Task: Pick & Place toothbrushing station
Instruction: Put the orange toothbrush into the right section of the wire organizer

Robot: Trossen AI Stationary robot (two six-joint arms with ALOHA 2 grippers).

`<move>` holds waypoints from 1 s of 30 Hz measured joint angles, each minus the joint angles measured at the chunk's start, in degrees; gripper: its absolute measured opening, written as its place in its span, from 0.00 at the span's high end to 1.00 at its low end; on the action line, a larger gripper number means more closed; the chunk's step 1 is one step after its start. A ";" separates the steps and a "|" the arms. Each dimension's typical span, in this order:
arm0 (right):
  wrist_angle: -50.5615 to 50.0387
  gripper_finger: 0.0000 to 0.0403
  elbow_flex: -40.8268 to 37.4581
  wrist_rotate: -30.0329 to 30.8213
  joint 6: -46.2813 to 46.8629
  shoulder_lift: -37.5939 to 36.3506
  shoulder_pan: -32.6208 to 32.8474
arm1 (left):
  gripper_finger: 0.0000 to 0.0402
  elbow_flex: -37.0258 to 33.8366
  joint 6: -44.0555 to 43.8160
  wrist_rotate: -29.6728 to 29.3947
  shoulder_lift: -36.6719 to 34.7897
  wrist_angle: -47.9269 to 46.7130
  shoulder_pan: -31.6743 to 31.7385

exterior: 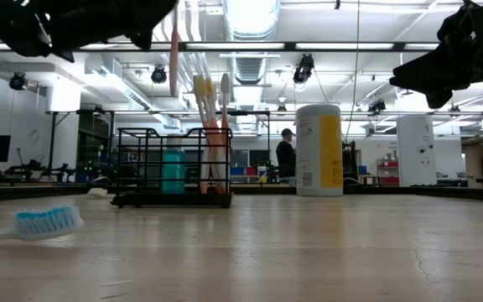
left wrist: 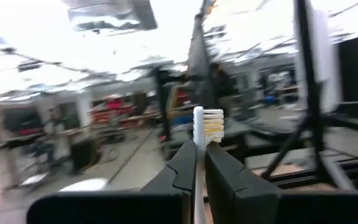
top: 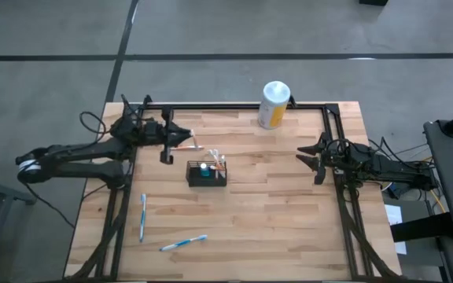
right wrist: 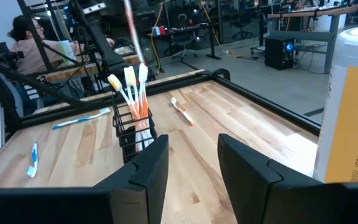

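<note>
Two dark left gripper [left wrist: 199,163] fingers pinch a slim bristled toothbrush [left wrist: 207,124]; right gripper [right wrist: 192,163] gapes empty

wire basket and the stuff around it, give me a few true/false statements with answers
1. The black wire basket already holds several toothbrushes standing upright. True.
2. The left hand is empty. False: it is shut on a toothbrush with a white and yellow head.
3. Two blue toothbrushes lie flat on the table, outside the basket. True.
4. The white-topped canister stands inside the basket. False: it stands apart, near the table's far edge.
5. The right hand grips the canister. False: it is open and holds nothing.
</note>
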 joint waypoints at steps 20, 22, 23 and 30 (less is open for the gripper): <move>0.00 0.67 0.00 -0.02 -0.02 0.02 0.02 | 0.95 4.46 7.25 -22.61 1.71 -7.59 -24.79; 0.02 0.67 0.00 -0.02 0.00 0.00 0.02 | 0.95 5.44 8.81 -27.92 2.95 -8.46 -27.66; 0.01 0.67 0.00 -0.01 -0.01 0.00 0.02 | 0.95 5.96 9.72 -30.32 3.68 -8.54 -29.08; 0.00 0.67 0.00 -0.02 -0.02 0.00 0.02 | 0.95 10.64 12.88 -42.72 11.58 -8.36 -35.80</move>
